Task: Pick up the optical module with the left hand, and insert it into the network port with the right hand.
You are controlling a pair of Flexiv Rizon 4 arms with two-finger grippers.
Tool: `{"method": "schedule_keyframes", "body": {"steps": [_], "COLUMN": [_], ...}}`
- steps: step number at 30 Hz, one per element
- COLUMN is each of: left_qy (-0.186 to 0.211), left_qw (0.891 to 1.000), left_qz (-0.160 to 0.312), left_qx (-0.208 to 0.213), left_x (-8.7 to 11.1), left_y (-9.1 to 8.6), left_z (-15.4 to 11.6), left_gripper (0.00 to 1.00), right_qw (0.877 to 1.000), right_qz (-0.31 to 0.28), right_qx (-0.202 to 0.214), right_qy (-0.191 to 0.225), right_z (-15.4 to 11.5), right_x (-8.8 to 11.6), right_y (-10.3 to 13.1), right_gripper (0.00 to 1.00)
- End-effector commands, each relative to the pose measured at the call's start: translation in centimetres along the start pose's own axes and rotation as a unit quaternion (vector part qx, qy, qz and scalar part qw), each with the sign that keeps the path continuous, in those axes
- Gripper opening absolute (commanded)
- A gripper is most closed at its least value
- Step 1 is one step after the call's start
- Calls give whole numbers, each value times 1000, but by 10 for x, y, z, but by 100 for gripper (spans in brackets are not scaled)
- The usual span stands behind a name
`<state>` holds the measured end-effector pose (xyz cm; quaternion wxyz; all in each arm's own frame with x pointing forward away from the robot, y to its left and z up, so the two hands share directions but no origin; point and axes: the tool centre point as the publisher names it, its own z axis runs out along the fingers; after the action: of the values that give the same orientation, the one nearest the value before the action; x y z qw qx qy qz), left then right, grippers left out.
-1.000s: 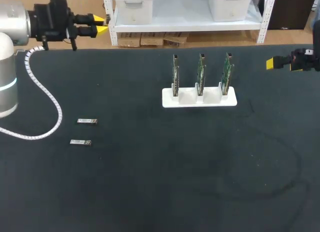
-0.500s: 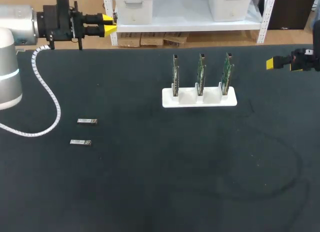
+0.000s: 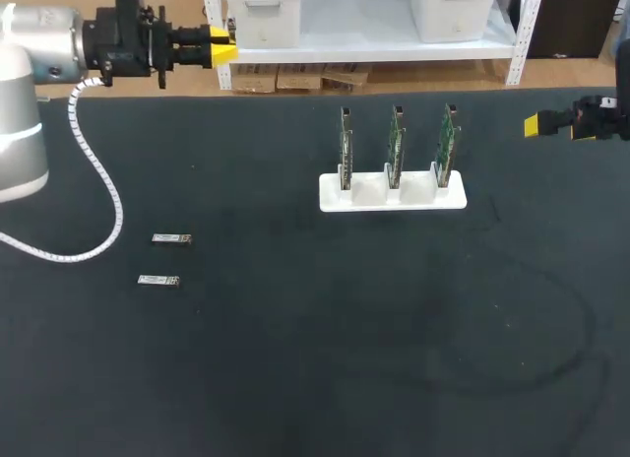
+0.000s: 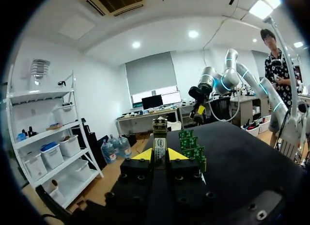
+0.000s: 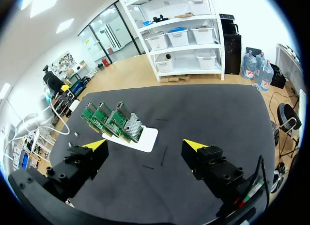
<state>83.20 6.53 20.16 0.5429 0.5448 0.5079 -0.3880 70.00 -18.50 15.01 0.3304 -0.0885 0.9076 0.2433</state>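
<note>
Head view, lower left of the frame: two spare modules [image 3: 171, 239] lay flat on the dark surface [image 3: 315, 378], one just below the other, neither touched. Further up, right of centre, a white stand [image 3: 392, 197] held three network cards [image 3: 396, 142] upright in a row, probably so that their ports stayed reachable from the side. At the right edge, level with the cards, the right gripper [image 3: 536, 124] hung with its fingers spread wide and nothing between them, as its own wrist view confirmed. It seemed parked there to await a handover, well apart from the stand. At the upper left, past the surface's far edge, the left gripper [image 3: 221, 47] pointed toward the right of the frame. Its wrist view showed the fingers clamped on the optical module [image 4: 160, 140], which stuck out ahead of the yellow tips with the cards in line beyond. Gripping it by one end likely left the other end free for the right gripper to take. Compared with a second earlier, the left gripper had slid rightward along the far edge; the right gripper, stand and spare modules had not shifted.
</note>
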Motion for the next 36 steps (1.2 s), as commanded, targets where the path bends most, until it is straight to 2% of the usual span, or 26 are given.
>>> {"method": "schedule_keyframes", "body": {"steps": [1,14,17,23,32,36], "left_qy": [-2,-2,-4,-29,-37,-45], "left_qw": [1000,999,1000,999,998,996], "left_qz": [4,9,7,3,-4,-4], "left_qx": [31,31,22,18,59,74], "left_x": [3,3,3,-3,-3,-8], "left_y": [8,8,0,4,22,23], "left_z": [9,9,10,29,62,74], "left_gripper": [0,0,0,0,0,0], "right_qw": [1000,1000,1000,1000,1000,1000], "right_qz": [0,0,0,0,0,0], "right_qx": [0,0,0,0,0,0], "right_qy": [0,0,0,0,0,0], "right_z": [0,0,0,0,0,0], "right_x": [0,0,0,0,0,0], "right_y": [0,0,0,0,0,0], "right_gripper": [100,100,100,100,100,100]}}
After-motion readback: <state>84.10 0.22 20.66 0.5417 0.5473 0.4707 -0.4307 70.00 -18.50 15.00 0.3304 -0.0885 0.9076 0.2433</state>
